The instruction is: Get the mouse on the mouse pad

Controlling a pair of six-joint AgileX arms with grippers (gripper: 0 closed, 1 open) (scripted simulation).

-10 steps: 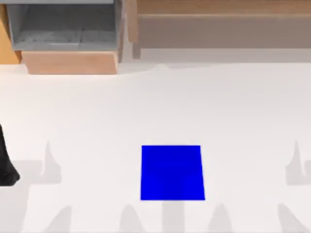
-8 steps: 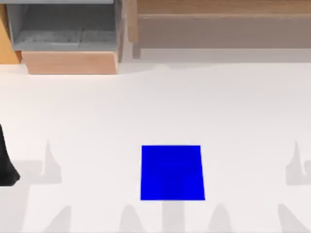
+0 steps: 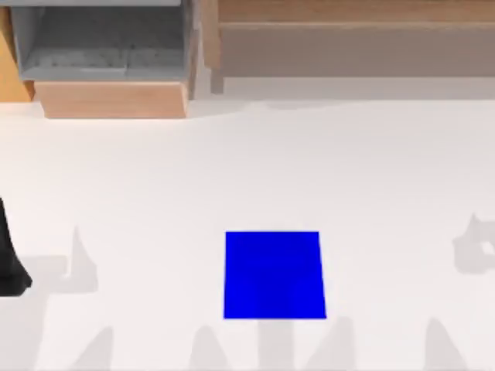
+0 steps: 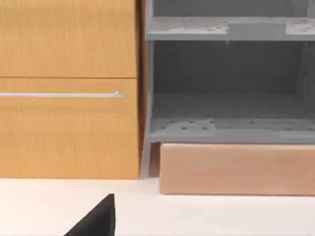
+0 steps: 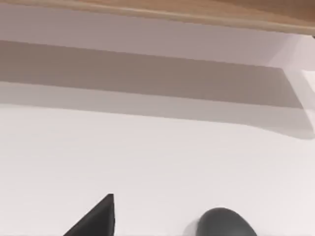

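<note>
The mouse pad (image 3: pixel 274 274) is a flat blue near-square lying low in the middle of the white table in the top view. In the right wrist view, a dark grey rounded mouse (image 5: pixel 222 223) rests on the white table at the picture's edge. A black part of my right gripper (image 5: pixel 96 220) juts in close beside it, not touching it. My left gripper (image 3: pixel 11 267) is a black shape at the table's far left edge, well away from the pad. A black part of my left gripper (image 4: pixel 96 220) also juts into the left wrist view.
A grey open shelf unit (image 3: pixel 104 42) on a pale wooden base (image 3: pixel 112 99) stands at the back left, next to an orange wood cabinet (image 4: pixel 69 88). A long wooden ledge (image 3: pixel 348 39) runs along the back right. Bare white table (image 3: pixel 255 170) surrounds the pad.
The shadows at the table's right edge and lower right have shifted and changed shape. The left arm and the mouse pad have stayed put.
</note>
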